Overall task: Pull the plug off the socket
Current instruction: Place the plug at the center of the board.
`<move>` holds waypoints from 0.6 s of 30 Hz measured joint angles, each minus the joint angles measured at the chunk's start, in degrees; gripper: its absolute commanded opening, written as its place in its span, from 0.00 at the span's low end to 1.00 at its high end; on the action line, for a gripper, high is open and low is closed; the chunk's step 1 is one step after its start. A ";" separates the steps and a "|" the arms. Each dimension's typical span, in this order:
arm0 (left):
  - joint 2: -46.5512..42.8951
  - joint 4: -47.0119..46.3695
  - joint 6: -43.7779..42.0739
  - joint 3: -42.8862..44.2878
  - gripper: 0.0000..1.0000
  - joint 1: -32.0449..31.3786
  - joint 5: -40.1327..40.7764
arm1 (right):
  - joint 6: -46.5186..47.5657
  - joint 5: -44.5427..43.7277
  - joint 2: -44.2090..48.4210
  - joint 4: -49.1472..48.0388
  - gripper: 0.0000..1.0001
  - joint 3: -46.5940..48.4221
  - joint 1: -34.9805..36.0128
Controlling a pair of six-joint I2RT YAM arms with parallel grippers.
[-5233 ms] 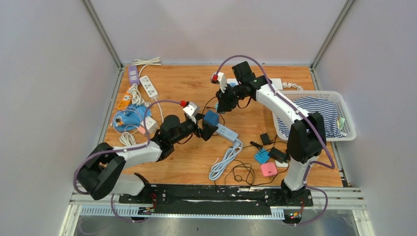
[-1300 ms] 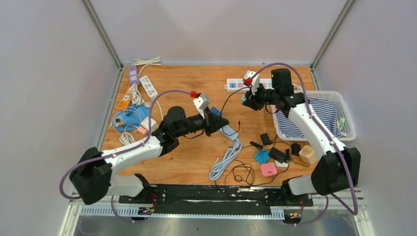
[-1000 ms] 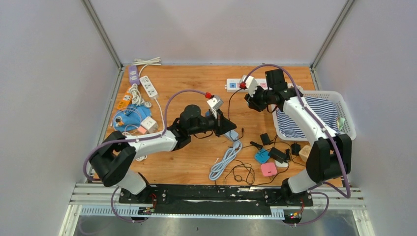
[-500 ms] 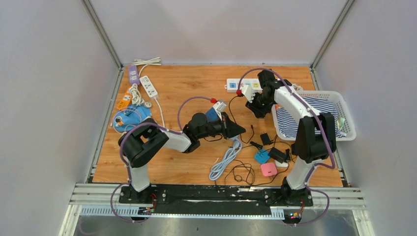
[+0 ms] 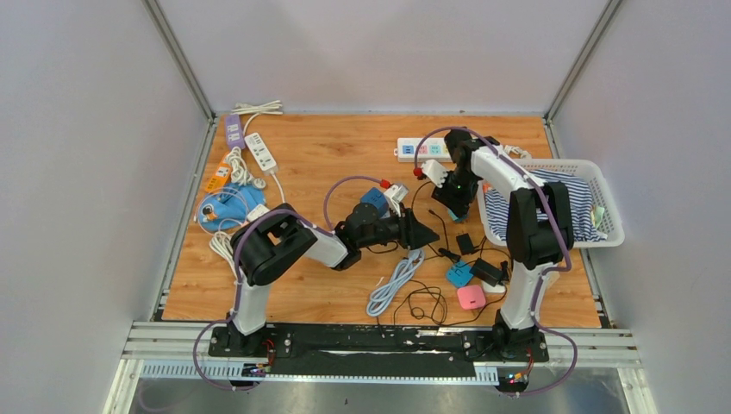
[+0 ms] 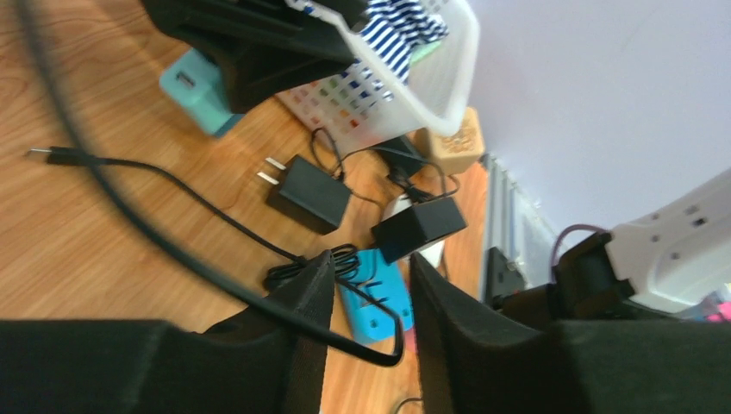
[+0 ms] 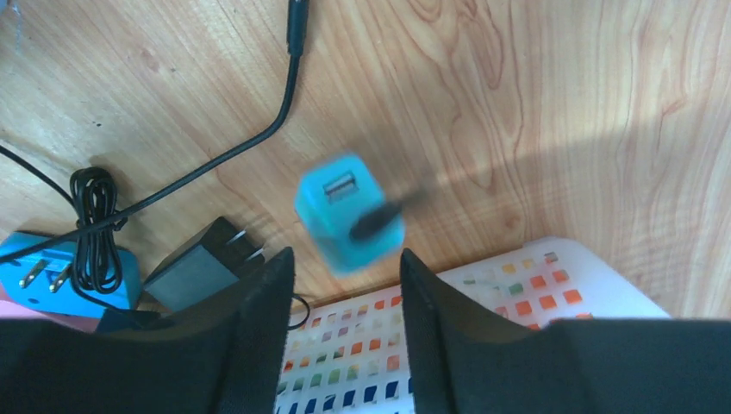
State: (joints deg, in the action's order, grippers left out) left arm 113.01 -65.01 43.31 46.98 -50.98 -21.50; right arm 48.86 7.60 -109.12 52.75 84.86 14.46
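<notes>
**Hovering open-jawed over a loose plug**

The left arm folds tightly mid-bench. Its left gripper lies low with the fingers slightly parted and a thin black cable between them, and more of the cable lies on the wood ahead. Farther back, the right arm bends steeply down. The right gripper is parted and empty, with the blurred teal plug directly below, just beside the basket. A white power strip lies along the far edge.

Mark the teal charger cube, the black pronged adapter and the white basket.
teal charger cube (image 7: pixel 338 188), right wrist view, its USB face.
black pronged adapter (image 6: pixel 308 193), left wrist view, body centre.
white basket (image 5: pixel 569 162), top view, far rim.
</notes>
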 measured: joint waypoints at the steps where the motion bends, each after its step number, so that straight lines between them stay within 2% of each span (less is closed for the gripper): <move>1: -0.02 1.03 -0.52 0.00 0.54 0.00 0.31 | -0.13 -0.17 0.11 0.02 0.56 0.04 0.00; 4: -0.68 4.55 -2.89 -0.07 0.61 0.00 1.42 | 0.11 -0.35 0.68 0.26 0.63 0.04 0.00; 8: -4.63 10.32 -7.08 -0.74 0.66 -0.02 2.84 | 0.26 -0.59 1.68 0.61 0.64 0.04 0.00; 18: -19.12 18.75 -18.34 -5.40 0.69 0.00 6.14 | 0.22 0.44 6.67 1.05 0.64 0.07 0.00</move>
State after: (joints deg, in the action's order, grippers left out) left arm 93.89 -46.26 24.97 41.58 -50.98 -15.35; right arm 49.08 8.03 -102.45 53.80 84.93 14.46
